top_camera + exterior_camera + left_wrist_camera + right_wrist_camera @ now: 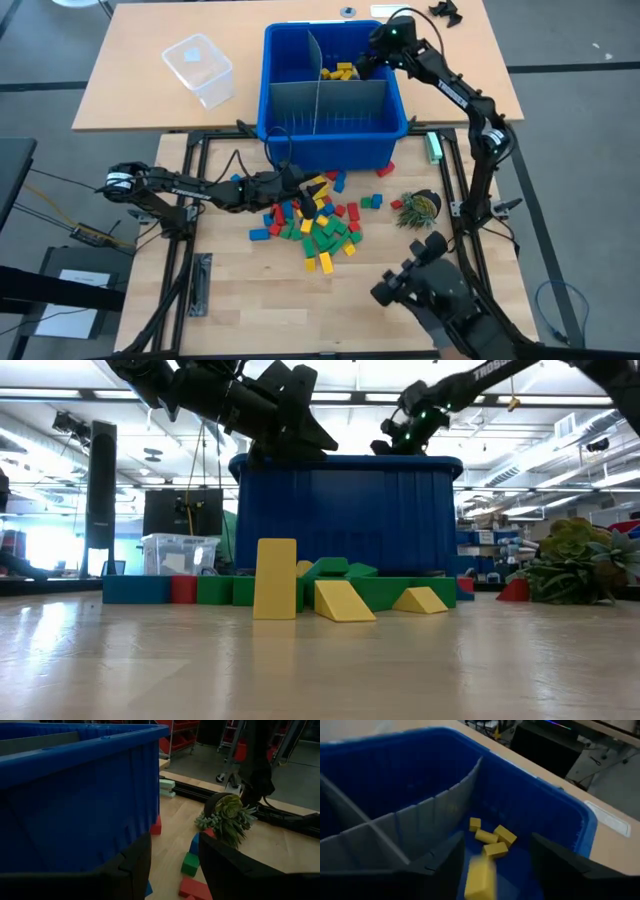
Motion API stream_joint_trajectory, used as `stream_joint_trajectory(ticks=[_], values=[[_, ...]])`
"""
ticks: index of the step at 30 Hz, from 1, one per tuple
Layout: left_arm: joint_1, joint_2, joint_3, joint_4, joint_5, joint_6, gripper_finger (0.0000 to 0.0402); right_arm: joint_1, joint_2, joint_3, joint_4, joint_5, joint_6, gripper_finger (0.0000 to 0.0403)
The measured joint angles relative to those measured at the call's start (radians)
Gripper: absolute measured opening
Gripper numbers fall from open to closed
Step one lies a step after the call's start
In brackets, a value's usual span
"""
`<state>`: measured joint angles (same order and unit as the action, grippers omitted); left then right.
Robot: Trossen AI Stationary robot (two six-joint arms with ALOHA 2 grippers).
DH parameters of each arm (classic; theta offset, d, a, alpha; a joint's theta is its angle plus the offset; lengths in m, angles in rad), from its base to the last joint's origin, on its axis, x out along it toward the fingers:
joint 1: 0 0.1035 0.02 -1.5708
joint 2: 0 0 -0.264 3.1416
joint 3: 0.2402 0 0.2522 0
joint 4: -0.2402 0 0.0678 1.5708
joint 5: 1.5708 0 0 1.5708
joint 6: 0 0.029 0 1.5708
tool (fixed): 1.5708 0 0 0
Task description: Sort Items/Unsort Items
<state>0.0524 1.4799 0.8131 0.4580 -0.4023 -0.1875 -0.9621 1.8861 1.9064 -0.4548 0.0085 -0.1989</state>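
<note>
The right claw [492,865] hangs spread over the large blue plastic bin's [335,135] yellow toy blocks [340,72], while the left claw [172,865], empty and parted, hovers above the mixed coloured blocks [318,222] on the wooden surface [240,290].

— Where are the blocks [318,225]?

— Most lie in a loose heap on the counter [240,290] in front of the bin [330,140]: red, yellow, green and blue bricks and wedges, some touching, some piled.

— Any strays?

— A few red [386,170] and green [377,201] ones lie apart toward the right, near the bin's corner.

— How do they sit?

— From table height, one yellow brick [276,578] stands upright; two yellow wedges [344,601] rest flat beside it, with green blocks [345,572] behind.

— Anything sorted?

— Several yellow bricks [492,838] lie together in the bin's far right compartment. One more yellow block [479,878] shows blurred just above them.
</note>
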Motion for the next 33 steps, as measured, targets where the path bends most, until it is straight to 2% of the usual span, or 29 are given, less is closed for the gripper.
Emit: stream_joint_trajectory(ticks=[4, 9, 13, 17, 20, 26, 33], values=[[0.000, 0.000, 0.000, 0.001, 0.000, 0.000, 0.0168, 0.050, -0.092, 0.000, -0.107, -0.073, -0.053, 0.0251], [0.000, 0.000, 0.000, 0.000, 0.000, 0.000, 0.0168, 0.179, -0.201, 0.000, -0.309, -0.235, -0.101, 0.0262], [0.000, 0.000, 0.000, 0.001, 0.000, 0.000, 0.0168, 0.324, -0.262, -0.009, -0.480, -0.249, -0.134, 0.0259], [0.000, 0.000, 0.000, 0.001, 0.000, 0.000, 0.0168, 0.462, -0.329, -0.084, -0.579, -0.248, -0.165, 0.0252], [0.000, 0.000, 0.000, 0.001, 0.000, 0.000, 0.0168, 0.553, -0.379, -0.196, -0.558, -0.249, -0.141, 0.0248], [0.000, 0.000, 0.000, 0.001, 0.000, 0.000, 0.0168, 0.694, -0.455, -0.488, -0.305, -0.237, -0.045, 0.0244], [0.000, 0.000, 0.000, 0.001, 0.000, 0.000, 0.0168, 0.822, -0.411, -0.731, 0.036, -0.212, -0.007, 0.0241]])
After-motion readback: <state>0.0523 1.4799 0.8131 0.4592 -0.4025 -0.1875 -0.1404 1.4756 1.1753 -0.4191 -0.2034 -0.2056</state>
